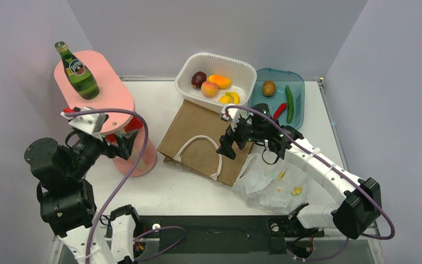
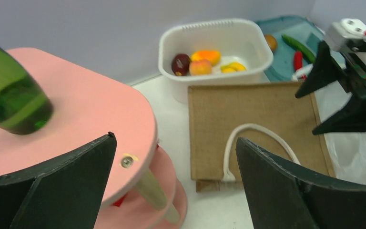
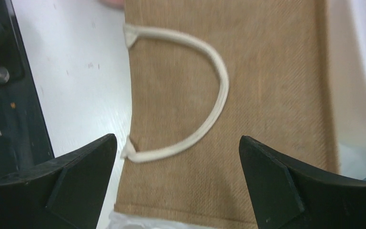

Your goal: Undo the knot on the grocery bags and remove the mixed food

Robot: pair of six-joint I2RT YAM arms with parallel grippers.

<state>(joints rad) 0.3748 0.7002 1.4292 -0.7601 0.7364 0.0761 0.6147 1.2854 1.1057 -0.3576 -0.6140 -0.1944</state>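
- Worktop (image 1: 165, 190): white, walled on three sides, with both arm bases at the near edge.
- Brown bag (image 1: 198, 129): stiff, lying flat mid-worktop, its white cord handle (image 3: 214, 90) resting on top.
- Pink stand (image 1: 110, 93): at the left, with a rounded top and lower shelves showing beneath.
- Grocery bag (image 1: 275, 184): thin white plastic with small yellow marks, crumpled on the near right of the worktop. It lies partly under the right arm and just beside the brown bag's near corner. Cannot tell whether it is knotted.
- White basin (image 1: 236, 63): behind the brown bag. It holds a peach-coloured fruit (image 1: 209, 88), a dark red fruit (image 1: 199, 79) and orange-yellow fruits (image 1: 222, 81).
- Teal tray (image 1: 298, 77): just right of the basin.
- Right gripper (image 1: 226, 146): fingers spread wide with nothing between them, hanging over the brown bag's right part, above the handle loop.
- Left gripper (image 2: 174, 138): fingers spread wide and empty, beside the pink stand's near rim and facing the brown bag.
- Green bottle (image 1: 79, 74): labelled, standing on the pink stand's top.
- Cucumber (image 1: 289, 103): lying lengthwise in the tray.
- Brown fruit (image 1: 268, 88): in the tray, left of the cucumber.
- Red pepper (image 1: 279, 110): in the tray, just beside the cucumber's near end.
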